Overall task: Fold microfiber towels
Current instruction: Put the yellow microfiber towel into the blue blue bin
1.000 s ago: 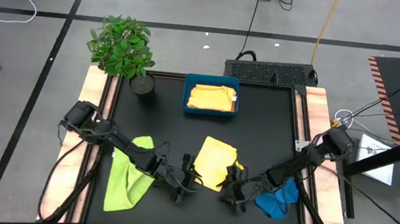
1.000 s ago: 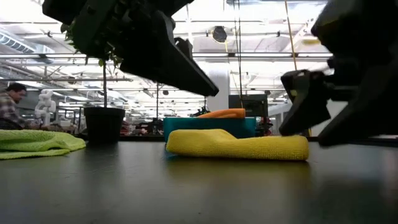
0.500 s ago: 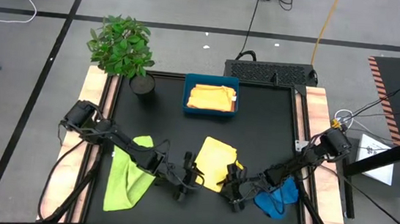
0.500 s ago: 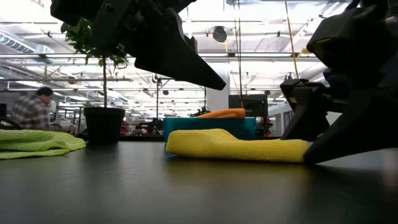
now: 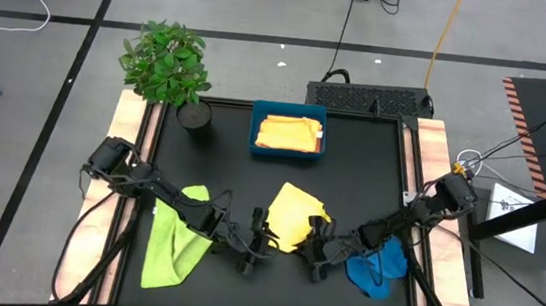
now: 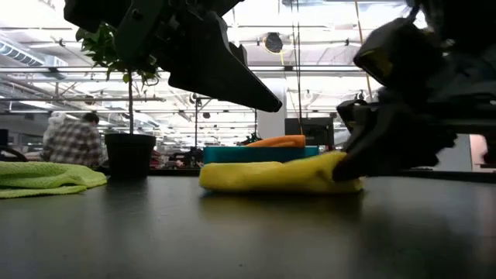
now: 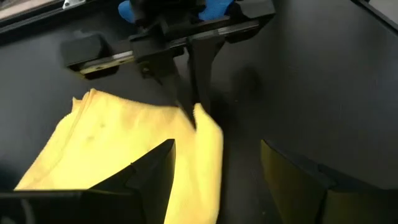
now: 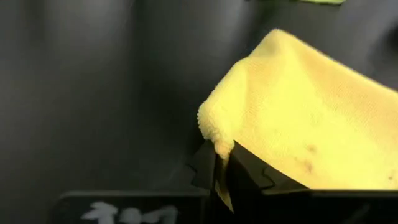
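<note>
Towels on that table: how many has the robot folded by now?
Done: folded cloths lie in the teal tray. In hand: the right gripper pinches a corner of the yellow towel; the left gripper waits open beside it. Left: the lime green towel and blue towel lie loose.

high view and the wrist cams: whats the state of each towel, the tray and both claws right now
Pale yellow towel: flat on the table, one corner pinched and lifted.
Right claw: shut on that corner.
Left claw: open, beside the towel's edge, holding nothing.
Lime green towel: unfolded, partly under the left arm.
Blue towel: crumpled under the right arm.
Teal tray: holds folded towels.
</note>
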